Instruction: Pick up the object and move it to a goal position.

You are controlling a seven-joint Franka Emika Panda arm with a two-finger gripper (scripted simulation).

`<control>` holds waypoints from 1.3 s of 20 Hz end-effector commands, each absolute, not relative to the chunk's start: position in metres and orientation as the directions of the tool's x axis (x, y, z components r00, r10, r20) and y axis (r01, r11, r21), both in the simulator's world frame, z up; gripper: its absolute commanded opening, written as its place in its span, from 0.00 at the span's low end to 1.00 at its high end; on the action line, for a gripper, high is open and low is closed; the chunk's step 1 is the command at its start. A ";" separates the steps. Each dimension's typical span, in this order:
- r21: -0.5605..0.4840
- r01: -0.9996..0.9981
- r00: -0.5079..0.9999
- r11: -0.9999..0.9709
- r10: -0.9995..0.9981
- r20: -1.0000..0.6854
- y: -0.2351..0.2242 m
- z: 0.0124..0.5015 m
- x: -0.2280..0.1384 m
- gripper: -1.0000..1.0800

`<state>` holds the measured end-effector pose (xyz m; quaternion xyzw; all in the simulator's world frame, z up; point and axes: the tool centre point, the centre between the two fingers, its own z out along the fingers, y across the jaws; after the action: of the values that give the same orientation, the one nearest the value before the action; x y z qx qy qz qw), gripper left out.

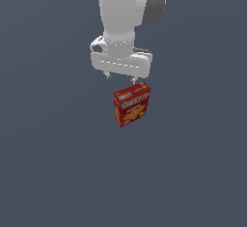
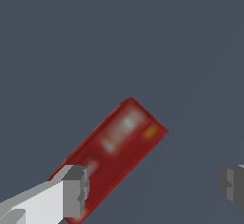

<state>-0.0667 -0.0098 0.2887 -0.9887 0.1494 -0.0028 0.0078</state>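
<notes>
1. Arm (image 1: 128,6): hangs straight down from the top of the exterior view, white wrist section vertical, w/ the gripper (image 1: 120,78) pointing at the floor (image 1: 53,173). A grey rounded joint housing shows on the exterior view's right of the wrist.

2. Gripper body: wide white bar, slightly skewed. Two short fingertips stick out below it; one (image 1: 108,76) sits toward the exterior view's left, the other is just above the box.

3. Jaws: spread wide. In the wrist view the two grey pads (image 2: 76,191) stand far apart at opposite edges of the picture, w/ open space between them. Nothing is clamped.

4. Cracker box (image 1: 131,104): red, w/ white lettering and an orange cracker picture on its front. It stands upright on the floor, approx. below the gripper, offset toward the exterior view's right, and turned at an angle to the camera.

5. Wrist view: the box (image 2: 119,144) shows as a long red slab running diagonally. One pad overlaps its near end; the other pad is well apart from it. Whether that pad touches the box is unclear, since the render is blurred there.

6. Floor: plain dark blue-grey throughout.
</notes>
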 end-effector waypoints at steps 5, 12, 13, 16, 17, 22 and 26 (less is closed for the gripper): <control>-0.013 -0.431 0.902 -0.902 -0.431 0.001 0.000 0.280 -0.068 0.96; -0.009 -0.566 0.824 -0.824 -0.566 -0.001 0.010 0.270 -0.069 0.96; -0.009 -0.585 0.811 -0.811 -0.585 -0.001 0.012 0.268 -0.069 0.96; -0.007 -0.638 0.770 -0.770 -0.638 -0.001 0.016 0.264 -0.070 0.96; -0.007 -0.655 0.756 -0.756 -0.655 -0.001 0.018 0.263 -0.071 0.96; -0.004 -0.734 0.679 -0.679 -0.734 -0.001 0.025 0.256 -0.072 0.96; -0.003 -0.787 0.616 -0.616 -0.787 -0.001 0.031 0.251 -0.073 0.96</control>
<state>-0.0728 0.0286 0.2529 -0.9058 0.4237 0.0000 0.0017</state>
